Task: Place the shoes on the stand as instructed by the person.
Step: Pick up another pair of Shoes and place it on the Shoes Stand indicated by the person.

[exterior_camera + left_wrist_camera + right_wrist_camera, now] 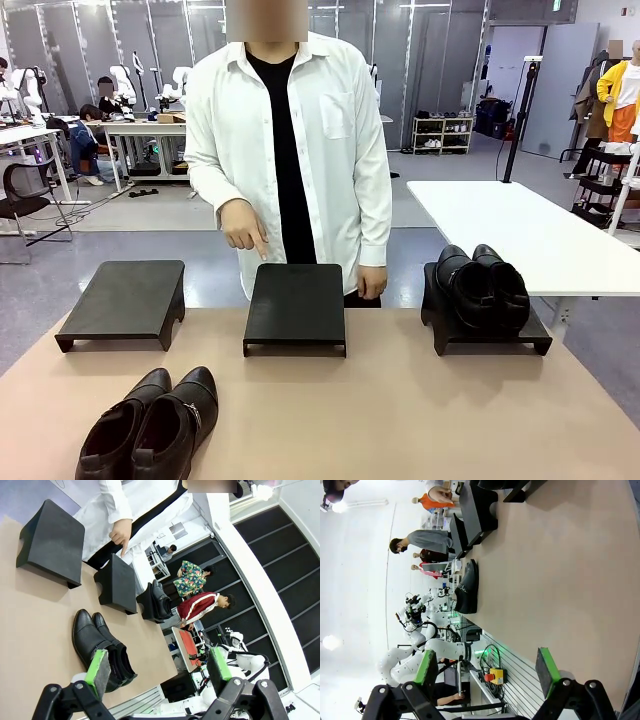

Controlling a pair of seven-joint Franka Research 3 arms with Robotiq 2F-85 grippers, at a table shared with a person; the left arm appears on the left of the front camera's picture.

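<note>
One pair of dark glossy shoes [150, 428] lies on the table at the front left. The other pair [482, 285] stands on the right stand [520, 340]. The person [300, 130] in a white shirt stands at the far side, one hand [245, 230] pointing down at the bare middle stand [295, 305]. My left gripper [158, 665] is open, hanging above the table with the loose shoes [97, 645] just beyond its left finger. My right gripper [486, 669] is open over bare table, far from the loose shoes [465, 587].
A third black stand [122, 298] sits bare at the back left. The tan table [400, 420] has free room across its middle and front right. A white table [520, 230] stands behind at the right.
</note>
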